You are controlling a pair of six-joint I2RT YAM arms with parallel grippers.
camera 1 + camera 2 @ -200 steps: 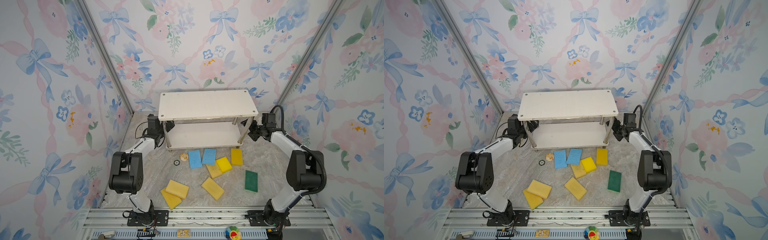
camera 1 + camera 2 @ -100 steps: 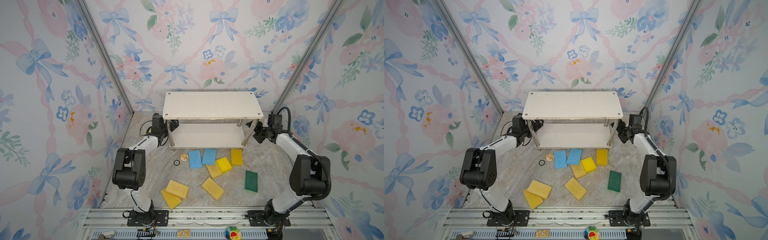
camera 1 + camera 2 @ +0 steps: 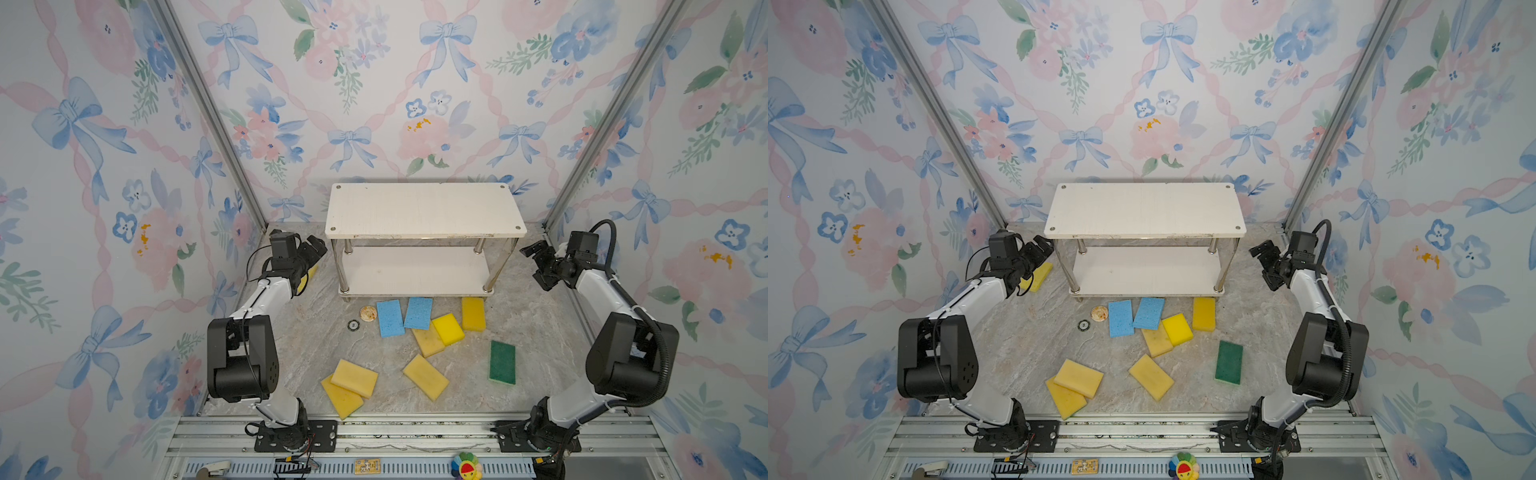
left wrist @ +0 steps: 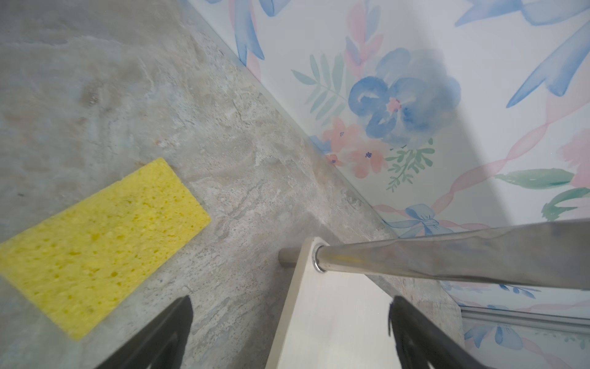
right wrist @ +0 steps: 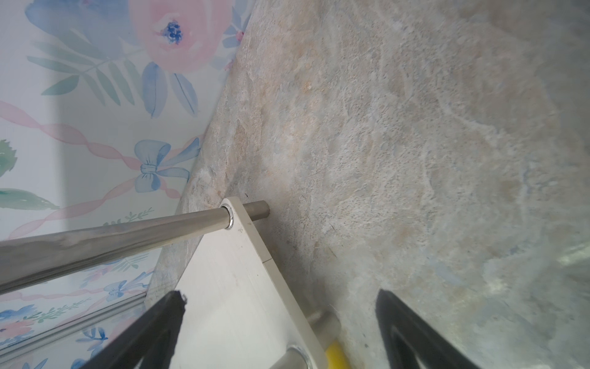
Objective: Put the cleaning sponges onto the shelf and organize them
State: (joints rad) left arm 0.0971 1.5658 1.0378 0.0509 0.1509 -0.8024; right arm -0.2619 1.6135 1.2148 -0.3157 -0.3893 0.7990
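white boards on shiny posts, the shelf (image 3: 424,210) stands mid-frame against the back wall in both top views. your left gripper (image 3: 316,248) hangs just beside the shelf's left end, jaws spread wide, released and gripping nothing. its wrist view shows the black fingers (image 4: 166,332) either side of a lower board corner and a post (image 4: 447,258). a pale yellow sponge (image 3: 308,275) lies flat on the stone floor (image 3: 540,332) just beside that gripper, partly hidden by the arm. your right gripper (image 3: 537,266) hangs near the shelf's right end, equally released and empty. below the shelf in the frame, all on the floor, you have:
- two blue sponges (image 3: 390,318) side by side
- a bright yellow sponge (image 3: 447,329) overlapping a tan-yellow sponge (image 3: 426,345)
- an orange-yellow sponge (image 3: 473,313) at their right
- a green sponge (image 3: 502,361) at lower right
- a lone yellow sponge (image 3: 425,376) at bottom centre
- an overlapped yellow pair (image 3: 355,377) left of it
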